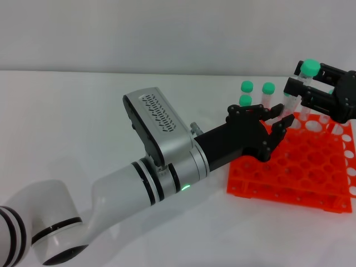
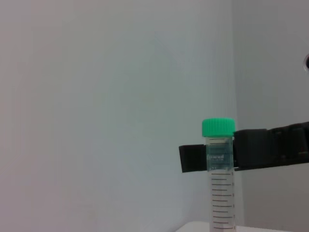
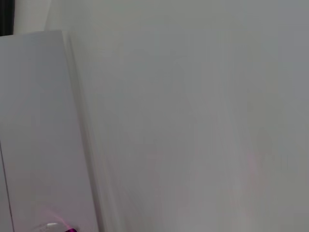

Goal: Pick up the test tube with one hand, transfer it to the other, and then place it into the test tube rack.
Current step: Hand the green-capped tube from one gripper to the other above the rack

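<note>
The test tube (image 1: 306, 89), clear with a green cap, stands upright in my right gripper (image 1: 306, 83), which is still open around it just below the cap, above the back edge of the orange-red test tube rack (image 1: 289, 172). The left wrist view shows the same tube (image 2: 219, 183) between the right gripper's open black fingers (image 2: 260, 147). My left gripper (image 1: 275, 119) is shut on the tube's lower part, over the rack's back left corner, just left of and below the right gripper. The right wrist view shows only pale blank surfaces.
Three more green-capped tubes (image 1: 268, 89) stand in holes at the rack's back left, right behind my left gripper. The rack sits on a white table (image 1: 83, 122). My left arm (image 1: 161, 167) stretches across the table's front.
</note>
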Tool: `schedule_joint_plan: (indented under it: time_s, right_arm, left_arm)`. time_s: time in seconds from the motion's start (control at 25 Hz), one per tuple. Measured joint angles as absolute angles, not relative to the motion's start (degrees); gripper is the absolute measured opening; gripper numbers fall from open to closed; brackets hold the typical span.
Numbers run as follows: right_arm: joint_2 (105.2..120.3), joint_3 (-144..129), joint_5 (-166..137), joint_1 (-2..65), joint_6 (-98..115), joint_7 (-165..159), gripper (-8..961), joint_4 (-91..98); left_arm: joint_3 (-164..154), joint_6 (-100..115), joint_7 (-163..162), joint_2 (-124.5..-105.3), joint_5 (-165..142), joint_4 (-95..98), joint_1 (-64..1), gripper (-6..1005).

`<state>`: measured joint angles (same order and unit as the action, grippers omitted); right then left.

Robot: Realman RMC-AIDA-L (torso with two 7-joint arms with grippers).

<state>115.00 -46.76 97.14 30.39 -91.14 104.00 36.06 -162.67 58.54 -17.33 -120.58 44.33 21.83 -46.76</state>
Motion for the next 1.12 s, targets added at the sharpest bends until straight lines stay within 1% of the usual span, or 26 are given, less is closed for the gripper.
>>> schedule_joint_plan:
  time_s: [0.2, 0.32, 0.52, 1.12]
  right_arm:
    - [115.05, -46.6, 97.3, 30.1, -91.1, 104.2, 681, 36.0]
    - [115.02, -46.3, 97.4, 29.9, -91.1, 104.8, 446, 35.7]
    - [114.83, -46.3, 97.4, 29.6, -91.4, 105.8, 226, 35.7]
    - [114.74, -46.2, 97.3, 29.2, -91.6, 106.2, 222, 35.9]
  left_arm:
    - [-162.7, 58.5, -17.3, -120.58, 44.3, 21.9, -46.8, 195]
    - [-162.7, 58.5, -17.3, -120.58, 44.3, 21.9, -46.8, 195]
    - [-162.7, 58.5, -17.3, -120.58, 44.3, 21.9, -46.7, 194]
    - [-162.1, 58.8, -15.0, -120.59, 44.8, 22.1, -44.9, 195]
